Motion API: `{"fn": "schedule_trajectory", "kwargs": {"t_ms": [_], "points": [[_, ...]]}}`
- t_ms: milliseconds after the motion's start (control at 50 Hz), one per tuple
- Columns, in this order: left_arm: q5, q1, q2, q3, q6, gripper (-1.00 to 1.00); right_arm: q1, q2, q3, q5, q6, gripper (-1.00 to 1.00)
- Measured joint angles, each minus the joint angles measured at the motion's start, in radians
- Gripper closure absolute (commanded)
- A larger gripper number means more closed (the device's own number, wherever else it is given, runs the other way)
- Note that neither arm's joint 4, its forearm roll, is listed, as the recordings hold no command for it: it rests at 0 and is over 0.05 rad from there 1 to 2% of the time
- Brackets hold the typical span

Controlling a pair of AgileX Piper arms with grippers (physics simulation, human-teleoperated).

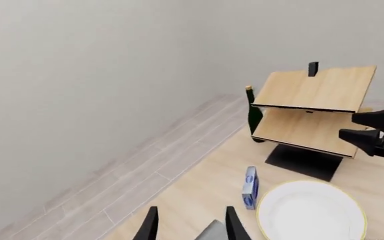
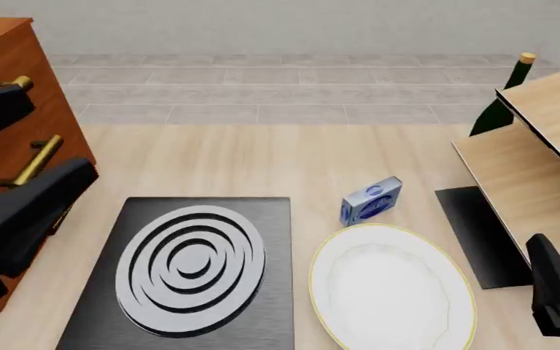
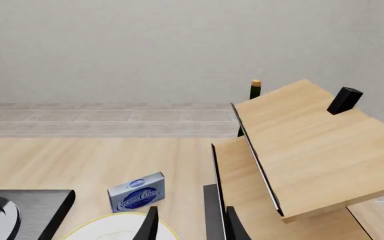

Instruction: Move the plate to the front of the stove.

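Left wrist view. The left gripper [image 1: 188, 225] shows as two dark tapered fingers cut off at the frame's edge, spread apart with nothing between them. Past them lie the pale wood-grain table [image 1: 199, 185], a small blue-and-white box [image 1: 250, 187] standing on edge, and the plate [image 1: 311, 211], round, smooth and white with a thin gold rim, partly cropped. A two-tier slanted wooden shelf [image 1: 312, 110] stands on a narrow black mat [image 1: 304, 161]; a dark green bottle [image 1: 253, 117] is half hidden behind it. The right gripper [image 1: 372, 129] crosses one side, its fingers parted.

Front view. The stove [image 2: 184, 273] is a flat black slab bearing a burner of grey and black concentric rings. The plate [image 2: 392, 288] lies flat on the table just to its right, a thin strip of bare wood between them; its near rim is cut by the frame. The box [image 2: 372, 200] sits just beyond the plate's far rim. Open tabletop extends beyond the stove. A brown wooden cabinet [image 2: 8, 109] with brass handles stands at left, partly masked by the left arm's dark bulk [image 2: 22, 211].

Right wrist view. The right gripper [image 3: 188, 225] has its fingers apart, grasping nothing; only the tips are visible. The plate's rim [image 3: 122, 222] and the stove's corner [image 3: 32, 210] just enter the frame. The box reads "Cream Cheese", faintly.
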Motion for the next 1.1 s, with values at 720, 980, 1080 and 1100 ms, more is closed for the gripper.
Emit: {"fn": "schedule_trajectory", "kwargs": {"t_ms": [720,980,1080,1100], "points": [[-0.116,-0.196,0.252,-0.104,0.139,-1.00,0.000,0.000,0.000,0.000,0.000,-1.00],[-0.153,-0.250,0.330,-0.125,0.178,-1.00,0.000,0.000,0.000,0.000,0.000,-1.00],[-0.169,-0.272,0.360,-0.133,0.193,-1.00,0.000,0.000,0.000,0.000,0.000,-1.00],[-0.172,-0.276,0.365,-0.134,0.196,-1.00,0.000,0.000,0.000,0.000,0.000,-1.00]]}}
